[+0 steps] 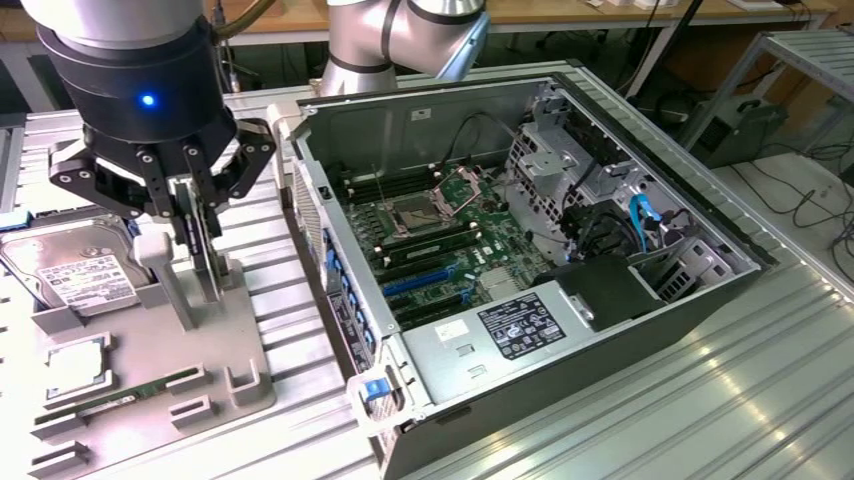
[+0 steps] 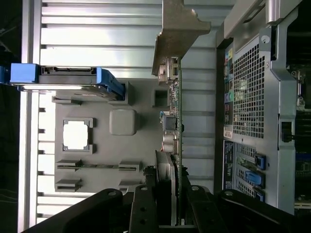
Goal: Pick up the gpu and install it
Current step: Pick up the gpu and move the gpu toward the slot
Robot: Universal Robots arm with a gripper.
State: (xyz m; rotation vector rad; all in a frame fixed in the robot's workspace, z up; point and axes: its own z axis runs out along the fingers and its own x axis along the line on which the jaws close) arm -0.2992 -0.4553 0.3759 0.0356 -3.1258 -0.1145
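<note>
The black claw [image 1: 194,225] is clamped on the gpu [image 1: 210,270], a thin, flat, dark circuit card held on edge with its fingers pressing both faces. In the wrist view the card is seen edge-on, studded with small components and ending in a dull silver-beige metal bracket [image 2: 177,29] with a bent tip. The card hangs over a matte grey moulded tray [image 1: 247,340] with raised posts and recessed pockets; I cannot tell if its lower edge touches the tray. One pocket holds a silver hard drive [image 1: 74,272] with a white label, another a square processor chip [image 1: 80,365], and a narrow slot a slim green memory stick [image 1: 140,388]. Just beside the tray, on the ribbed aluminium worktop [image 1: 721,400], lies an open computer case [image 1: 601,385] of grey sheet metal containing a green motherboard [image 1: 454,240] with blue slots.
</note>
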